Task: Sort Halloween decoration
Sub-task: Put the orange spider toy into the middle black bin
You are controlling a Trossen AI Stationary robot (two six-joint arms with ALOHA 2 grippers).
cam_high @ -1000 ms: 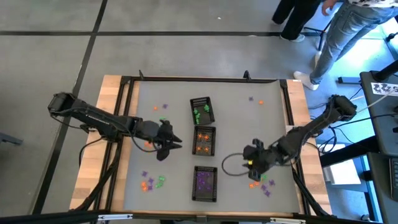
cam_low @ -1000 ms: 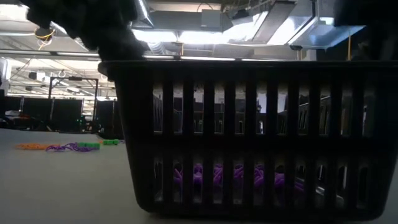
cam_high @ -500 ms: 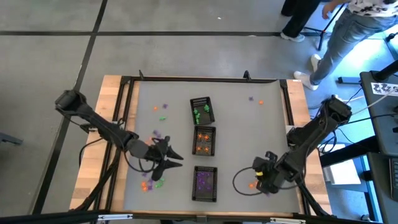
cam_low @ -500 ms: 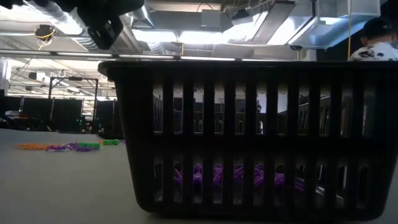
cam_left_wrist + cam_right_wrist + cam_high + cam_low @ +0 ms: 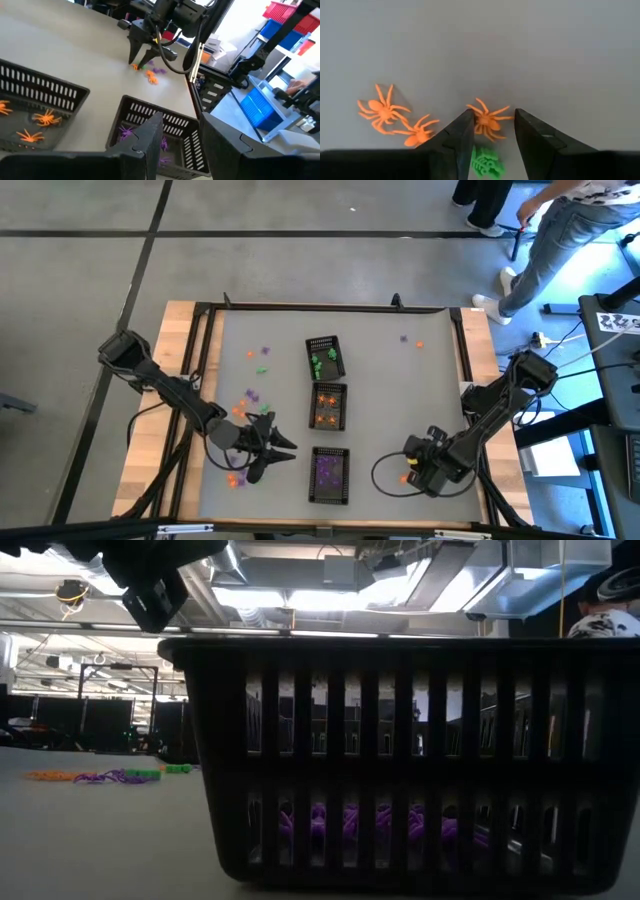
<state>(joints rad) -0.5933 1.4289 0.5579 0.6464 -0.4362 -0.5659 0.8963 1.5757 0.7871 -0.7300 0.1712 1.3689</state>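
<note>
The Halloween decoration is tiny plastic spiders and trinkets. In the right wrist view an orange spider (image 5: 487,121) lies between my open right gripper's (image 5: 493,131) fingers, with a green trinket (image 5: 486,164) closer in and two more orange spiders (image 5: 395,117) to one side. In the high view my right gripper (image 5: 414,471) is low over the table's near right part. My left gripper (image 5: 272,450) is open, just left of the purple tray (image 5: 329,475), beside loose orange and green trinkets (image 5: 238,477). My left gripper (image 5: 182,145) looks over that tray.
Three black mesh trays run down the table's middle: green tray (image 5: 325,360), orange tray (image 5: 329,405), purple tray (image 5: 400,760). Loose trinkets lie at the far left (image 5: 258,355), far right (image 5: 410,340) and left middle (image 5: 248,396). People stand beyond the far right corner (image 5: 540,230).
My left gripper has moved toward the table's near edge, from beside the orange tray to beside the purple tray. My right gripper has moved toward the near edge and a little to the right, down over the trinkets there.
</note>
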